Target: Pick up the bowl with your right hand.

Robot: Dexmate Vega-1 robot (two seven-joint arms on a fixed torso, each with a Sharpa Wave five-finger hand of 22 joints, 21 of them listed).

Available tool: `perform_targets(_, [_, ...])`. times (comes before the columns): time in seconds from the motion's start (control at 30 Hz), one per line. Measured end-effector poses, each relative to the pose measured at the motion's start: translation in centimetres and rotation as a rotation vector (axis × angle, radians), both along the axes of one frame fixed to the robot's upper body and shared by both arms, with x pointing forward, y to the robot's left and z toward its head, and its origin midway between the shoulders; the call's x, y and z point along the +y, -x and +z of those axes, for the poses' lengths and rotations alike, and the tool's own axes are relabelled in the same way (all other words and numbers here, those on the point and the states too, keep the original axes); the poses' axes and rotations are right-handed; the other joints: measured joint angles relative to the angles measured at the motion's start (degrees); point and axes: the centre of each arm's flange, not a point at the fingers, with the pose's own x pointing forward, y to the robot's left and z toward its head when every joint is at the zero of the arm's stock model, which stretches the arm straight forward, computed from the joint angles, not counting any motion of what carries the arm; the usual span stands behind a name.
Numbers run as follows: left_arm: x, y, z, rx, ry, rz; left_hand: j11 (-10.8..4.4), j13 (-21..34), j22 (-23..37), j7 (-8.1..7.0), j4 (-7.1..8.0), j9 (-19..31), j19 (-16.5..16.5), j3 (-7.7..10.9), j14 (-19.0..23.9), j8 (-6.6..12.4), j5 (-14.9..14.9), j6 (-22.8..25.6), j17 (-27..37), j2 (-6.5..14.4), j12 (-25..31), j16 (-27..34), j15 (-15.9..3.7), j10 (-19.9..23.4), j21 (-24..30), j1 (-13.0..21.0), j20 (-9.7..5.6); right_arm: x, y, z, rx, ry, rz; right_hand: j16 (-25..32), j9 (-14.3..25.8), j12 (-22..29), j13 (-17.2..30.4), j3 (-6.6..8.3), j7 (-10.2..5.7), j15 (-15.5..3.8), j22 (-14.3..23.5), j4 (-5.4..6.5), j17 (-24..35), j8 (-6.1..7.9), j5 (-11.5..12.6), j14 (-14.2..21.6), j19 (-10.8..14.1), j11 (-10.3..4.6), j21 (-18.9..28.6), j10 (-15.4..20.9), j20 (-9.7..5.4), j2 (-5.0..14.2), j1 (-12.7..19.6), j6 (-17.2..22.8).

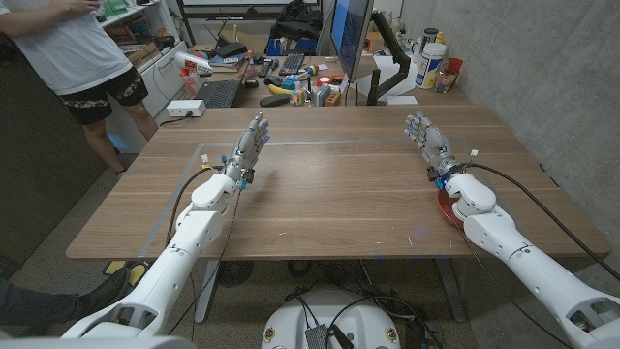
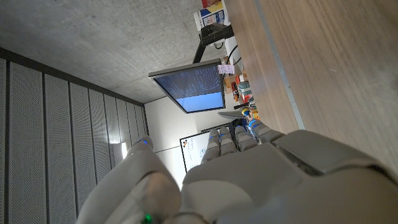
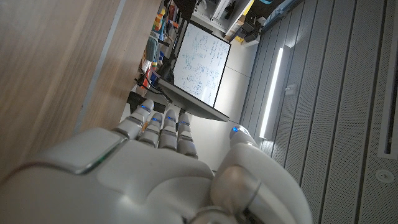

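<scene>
A red bowl (image 1: 447,207) sits on the wooden table (image 1: 329,194) near its right edge, mostly hidden under my right wrist and forearm. My right hand (image 1: 427,138) reaches past the bowl toward the table's far side, fingers straight and together, holding nothing. My left hand (image 1: 249,145) stands over the table's left half, fingers extended, also holding nothing. In the right wrist view the back of my right hand (image 3: 161,168) shows with its fingers (image 3: 165,127) straight. In the left wrist view my left hand (image 2: 249,180) shows the same way.
A taped rectangle outline (image 1: 208,147) spans most of the table's width. Behind the far edge stand a monitor (image 1: 351,39), a keyboard (image 1: 218,92), bottles and clutter. A person (image 1: 82,58) stands at the back left. A concrete wall runs along the right.
</scene>
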Motion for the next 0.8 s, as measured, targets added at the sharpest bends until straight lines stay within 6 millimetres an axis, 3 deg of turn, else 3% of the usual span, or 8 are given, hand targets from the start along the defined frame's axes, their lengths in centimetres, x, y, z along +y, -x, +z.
perform_targets(0.8, [-0.7,0.4,0.3,-0.008,-0.012,-0.002,0.0,0.0,0.0,0.0,0.0,0.0,-0.2,0.0,0.0,0.0,-0.1,0.0,0.0,0.0,0.0,0.0,0.0,0.0,0.0,0.0,-0.19,-1.4,1.9,0.1,-0.041,0.038,-0.018,0.0,0.0,0.0,0.0,-0.05,-0.3,-0.31,0.0,-0.42,0.0,0.0,0.2,0.3,0.0,-0.31,0.0,0.3,0.01,-0.3,0.3,0.3])
